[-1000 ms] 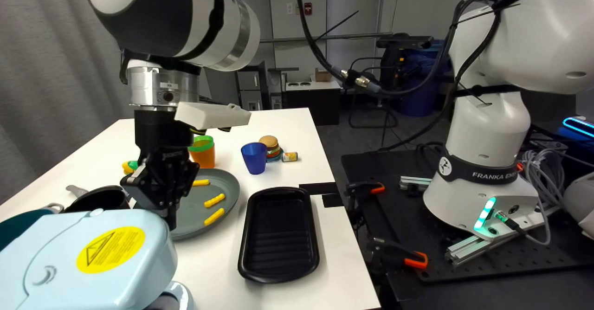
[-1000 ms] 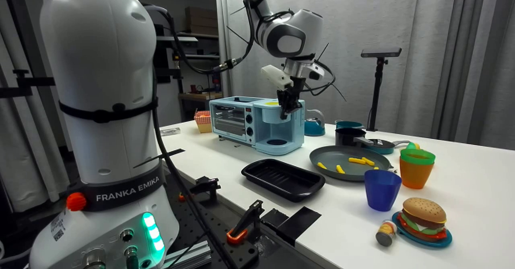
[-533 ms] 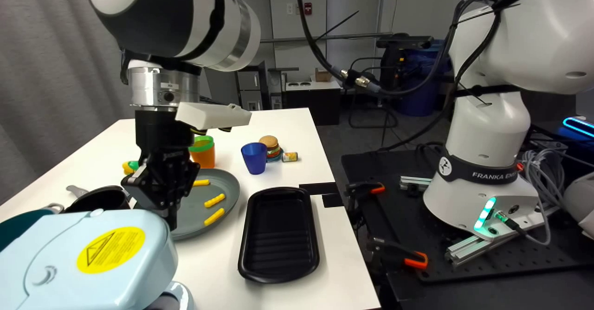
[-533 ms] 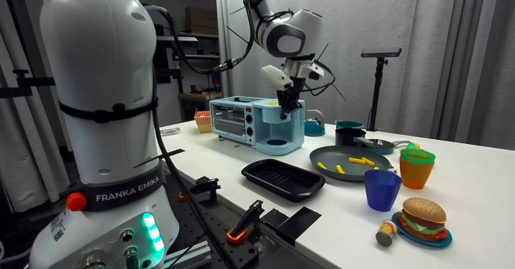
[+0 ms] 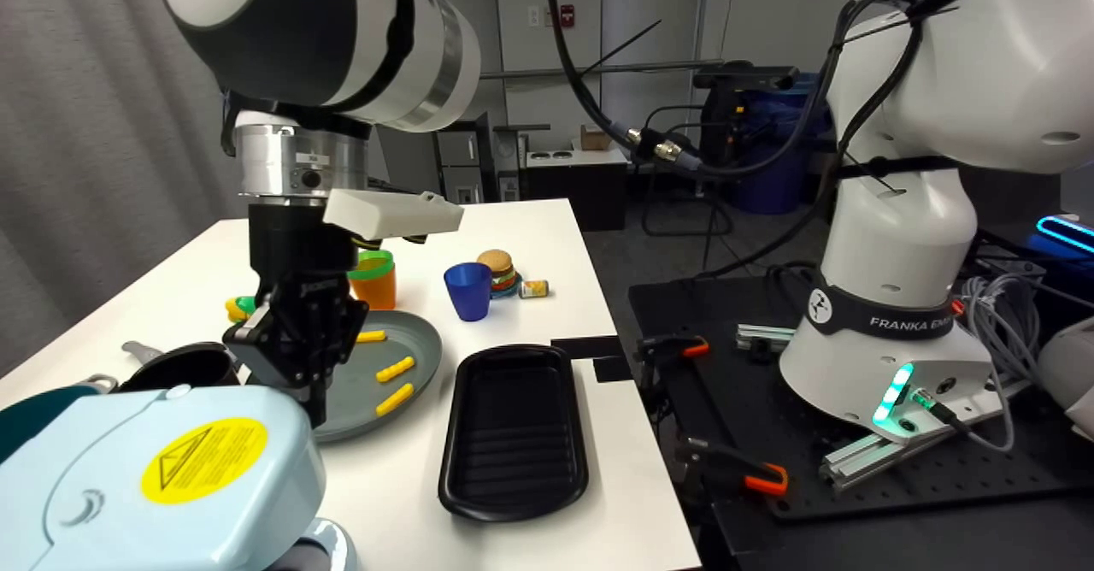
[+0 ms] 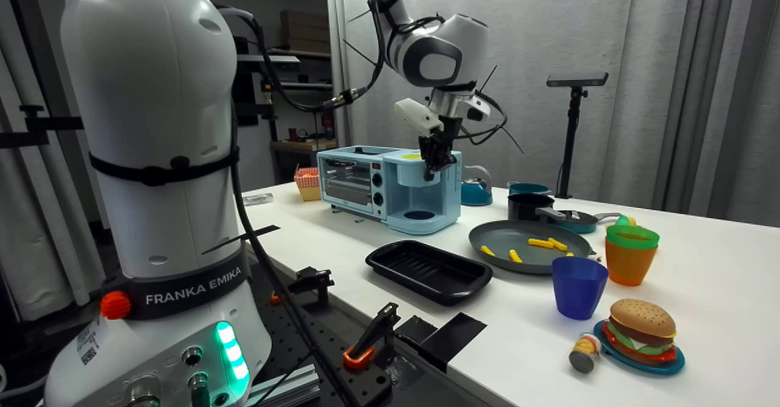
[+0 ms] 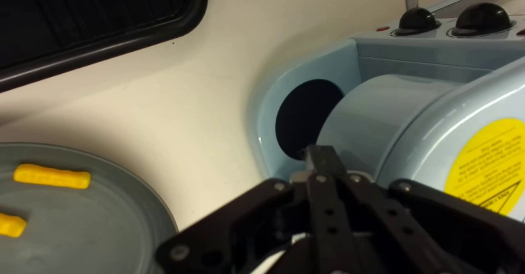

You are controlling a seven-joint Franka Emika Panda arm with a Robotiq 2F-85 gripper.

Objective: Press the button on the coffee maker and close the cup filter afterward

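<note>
The coffee maker is the pale blue right end of a boxy appliance with an oven. Its rounded top, the cup filter, carries a yellow patch with a warning sign. In the wrist view the cup filter is a round drum at right, above a black disc on the base. My gripper is shut, fingertips together, with nothing seen between them. It points down at the drum's outer side in both exterior views. I cannot tell whether it touches. No button is clearly visible.
A black ribbed tray and a grey pan with yellow sticks stand in front. Pots, a blue cup, orange and green cups and a toy burger are farther along. Black knobs sit beside the coffee maker.
</note>
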